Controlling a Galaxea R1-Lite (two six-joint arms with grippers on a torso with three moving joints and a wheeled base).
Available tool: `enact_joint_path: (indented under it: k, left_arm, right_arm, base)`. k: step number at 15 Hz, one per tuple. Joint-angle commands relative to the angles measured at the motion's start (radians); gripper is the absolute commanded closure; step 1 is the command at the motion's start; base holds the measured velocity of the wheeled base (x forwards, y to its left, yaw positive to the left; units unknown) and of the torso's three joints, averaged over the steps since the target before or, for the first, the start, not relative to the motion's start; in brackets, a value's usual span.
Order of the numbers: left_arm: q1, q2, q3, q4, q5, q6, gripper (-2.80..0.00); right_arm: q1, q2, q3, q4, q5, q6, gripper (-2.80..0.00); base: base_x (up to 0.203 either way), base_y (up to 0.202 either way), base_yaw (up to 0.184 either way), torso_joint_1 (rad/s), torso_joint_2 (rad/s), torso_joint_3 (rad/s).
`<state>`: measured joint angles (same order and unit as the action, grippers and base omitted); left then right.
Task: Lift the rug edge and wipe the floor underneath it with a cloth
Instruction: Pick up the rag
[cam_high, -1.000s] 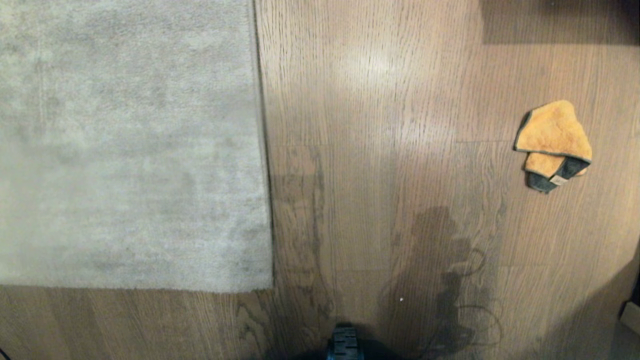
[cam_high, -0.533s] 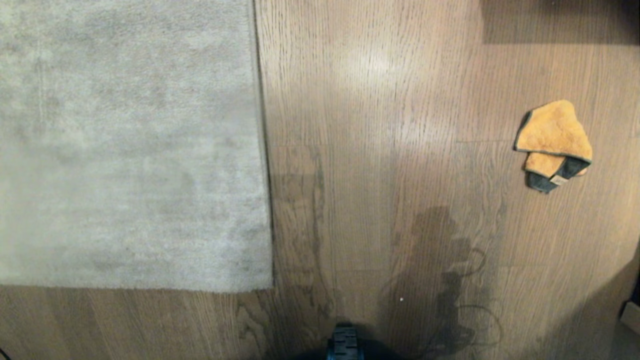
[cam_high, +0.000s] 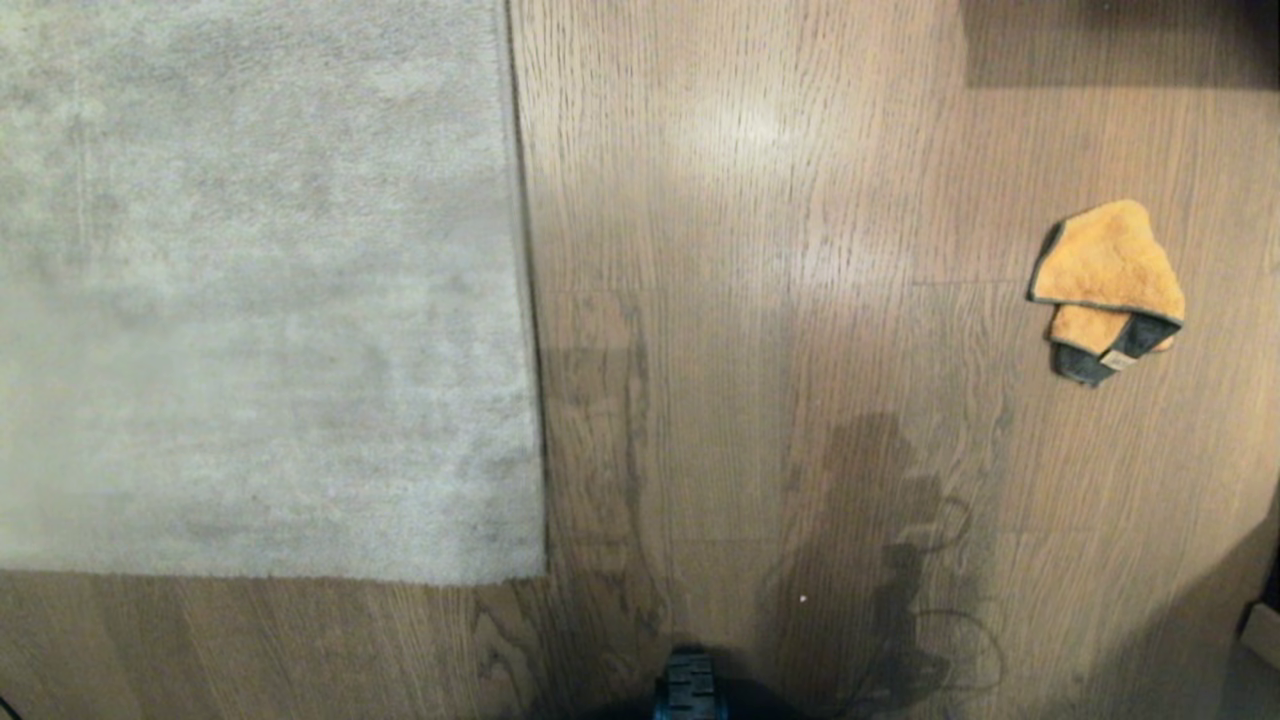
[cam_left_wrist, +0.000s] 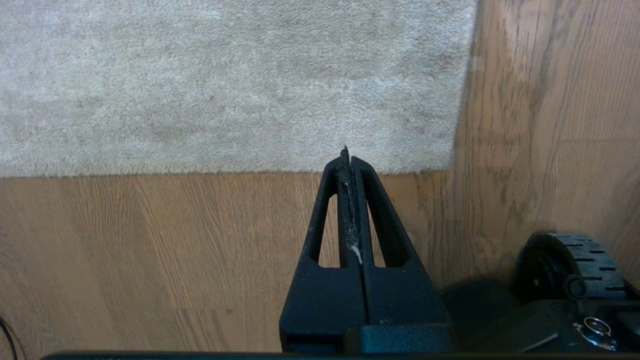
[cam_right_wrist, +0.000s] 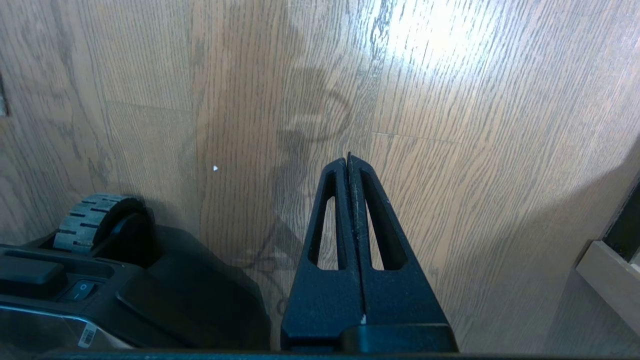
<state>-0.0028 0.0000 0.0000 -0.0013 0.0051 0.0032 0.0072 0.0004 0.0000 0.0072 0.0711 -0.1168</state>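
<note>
A pale grey-beige rug (cam_high: 260, 290) lies flat on the left of the wood-plank floor (cam_high: 760, 300); its rug edge (cam_high: 525, 300) runs straight down to a near corner (cam_high: 540, 575). Far right on the floor lies the crumpled orange cloth (cam_high: 1108, 288) with dark grey trim. Neither arm shows in the head view. My left gripper (cam_left_wrist: 345, 152) hangs shut and holds nothing, above bare floor just short of the rug's (cam_left_wrist: 225, 85) near border. The right gripper (cam_right_wrist: 348, 159) is shut too, nothing in it, over bare planks (cam_right_wrist: 475, 165); the cloth is out of that view.
My base and a black wheel (cam_high: 688, 685) sit at the bottom centre, also seen as a wheel (cam_left_wrist: 575, 265) and a wheel (cam_right_wrist: 95, 220) in the wrist views. A light wooden furniture edge (cam_right_wrist: 607, 282) stands at the right. A dark shadowed patch (cam_high: 1110, 40) lies top right.
</note>
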Motion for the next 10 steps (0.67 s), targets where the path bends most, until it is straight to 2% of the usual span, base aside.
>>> enact_joint_path:
  k: [1,10]
  left_arm:
    - [0.0,0.0,0.0,0.0,0.001,0.0,0.0]
    - [0.0,0.0,0.0,0.0,0.001,0.0,0.0]
  right_arm:
    - [0.0,0.0,0.0,0.0,0.001,-0.001,0.0]
    - [0.0,0.0,0.0,0.0,0.001,-0.01,0.0]
  base:
    - [0.0,0.0,0.0,0.0,0.0,0.0]
    - [0.0,0.0,0.0,0.0,0.0,0.0]
